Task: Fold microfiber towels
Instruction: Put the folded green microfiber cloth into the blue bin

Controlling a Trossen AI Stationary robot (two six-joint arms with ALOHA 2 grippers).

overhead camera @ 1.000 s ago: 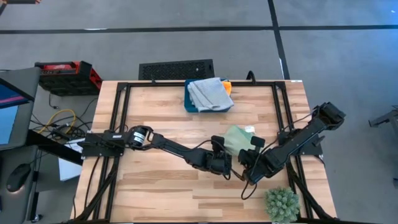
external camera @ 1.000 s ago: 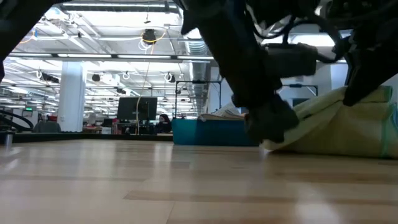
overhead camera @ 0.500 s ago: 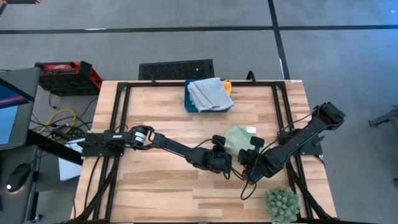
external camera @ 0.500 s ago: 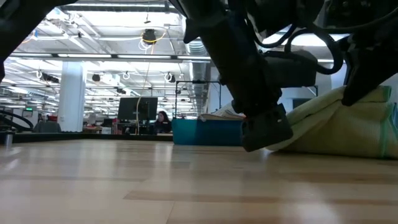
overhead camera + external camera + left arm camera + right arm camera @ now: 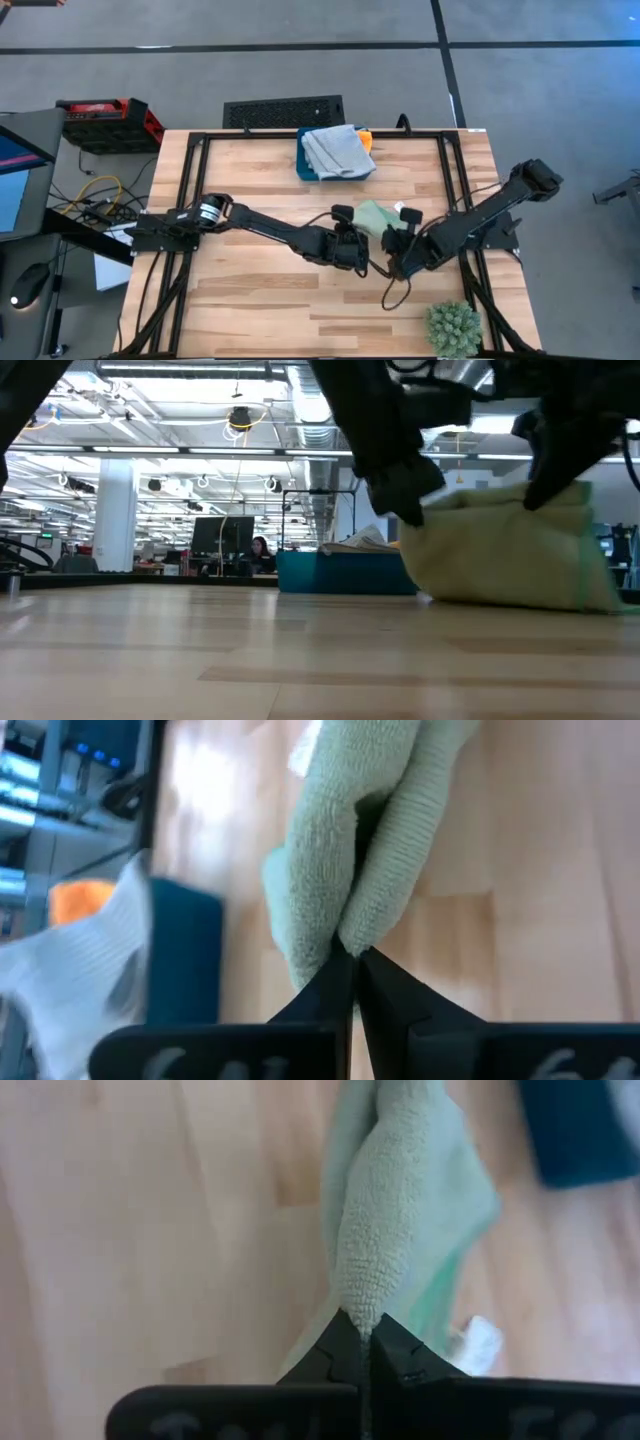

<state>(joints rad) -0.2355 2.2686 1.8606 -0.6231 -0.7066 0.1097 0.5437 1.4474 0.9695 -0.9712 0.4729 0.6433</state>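
Observation:
A light green microfiber towel (image 5: 372,215) sits at the table's middle right, and both grippers hold its near edge. My left gripper (image 5: 360,235) is shut on the towel's near left part, my right gripper (image 5: 394,236) on its near right part. In the low view the towel (image 5: 500,550) hangs like a curtain between the two grippers. Two pale blue-grey towels (image 5: 335,150) lie piled on a dark teal box (image 5: 304,165) at the far edge. An orange towel (image 5: 366,138) peeks out behind them. My left gripper pinches a bunched fold of the towel's near edge (image 5: 352,925) between its two fingertips (image 5: 330,982), slanting down from the near side. The cloth is raised there and droops away beyond the fingers. Its lower part (image 5: 470,596) rests on the table. My right gripper pinches a bunched fold at the towel's near right part (image 5: 362,1295) between its fingertips (image 5: 392,1345), slanting down from the near side. The towel hangs slack below the fingers, and its bottom edge (image 5: 580,604) lies on the table.
A spiky green plant ball (image 5: 453,328) stands at the near right corner. A black frame rail (image 5: 195,190) runs along the table's sides. Bare wood (image 5: 270,300) spreads over the near left. A red case (image 5: 105,120) sits off the table at far left.
My left gripper has shut on the towel's near edge. Both grippers have then risen and drawn a little toward the far edge. The towel's near edge is lifted off the table and stands up between them, while its far part stays down.

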